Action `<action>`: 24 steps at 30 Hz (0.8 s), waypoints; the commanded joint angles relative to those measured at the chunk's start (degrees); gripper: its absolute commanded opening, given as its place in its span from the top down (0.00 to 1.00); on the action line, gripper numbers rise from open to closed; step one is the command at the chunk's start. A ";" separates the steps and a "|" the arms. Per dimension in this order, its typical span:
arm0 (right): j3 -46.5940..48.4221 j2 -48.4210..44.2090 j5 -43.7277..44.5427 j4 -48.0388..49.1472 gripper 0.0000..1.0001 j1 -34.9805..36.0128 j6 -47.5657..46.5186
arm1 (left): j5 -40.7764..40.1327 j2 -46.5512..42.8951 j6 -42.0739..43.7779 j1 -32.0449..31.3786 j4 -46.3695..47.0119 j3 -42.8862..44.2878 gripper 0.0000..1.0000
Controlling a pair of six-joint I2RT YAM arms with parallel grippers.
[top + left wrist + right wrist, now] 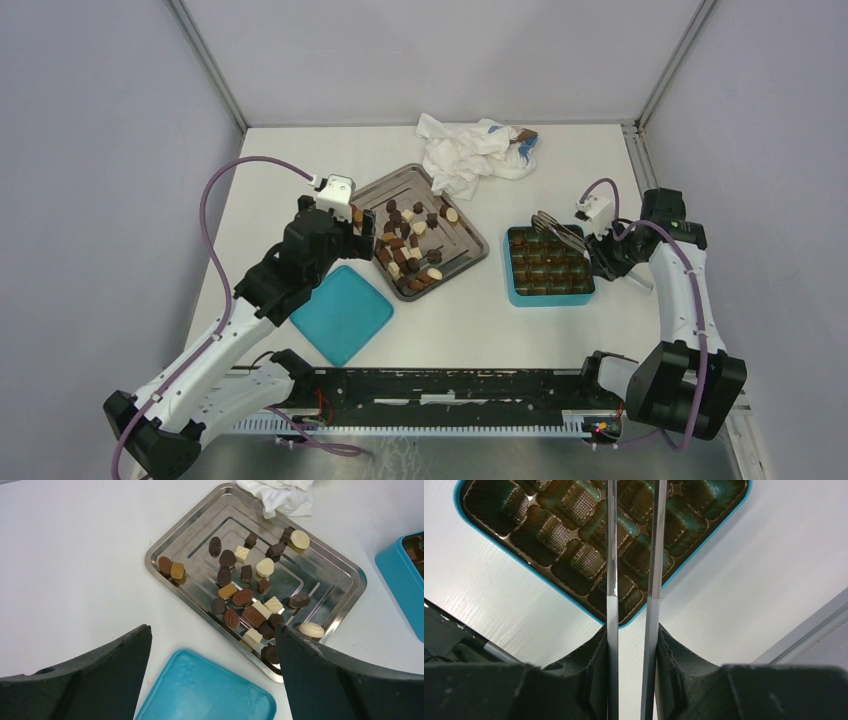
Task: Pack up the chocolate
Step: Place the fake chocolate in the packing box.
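Many small chocolates (410, 245), dark brown, light brown and cream-white, lie loose on a steel tray (400, 176); they also show in the left wrist view (245, 585), on the same tray (350, 570). My left gripper (362, 230) is open and empty, above the tray's near-left edge and the teal lid (212, 635). My right gripper (600, 240) is shut on metal tongs (553, 228), whose blades (612, 580) reach over the teal box (552, 298). The box's brown moulded insert (584, 560) shows empty cavities. The tong tips are out of the right wrist view.
A teal lid (342, 312) lies flat near the tray's front-left, and shows in the left wrist view (205, 690). A crumpled white cloth (465, 150) with blue marks sits behind the tray. Grey walls and metal frame posts enclose the table.
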 commanded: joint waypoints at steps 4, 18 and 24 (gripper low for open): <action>-2.43 1.05 -2.24 2.11 0.91 -0.28 -2.22 | 0.62 0.36 2.71 0.48 1.72 -0.08 0.02; -4.88 2.16 -0.24 5.68 0.84 -0.27 -1.19 | 0.66 0.60 2.70 0.50 1.73 -0.08 0.02; -5.10 2.56 0.09 6.25 0.74 -0.24 -0.82 | 0.67 0.66 2.70 0.50 1.67 -0.08 0.02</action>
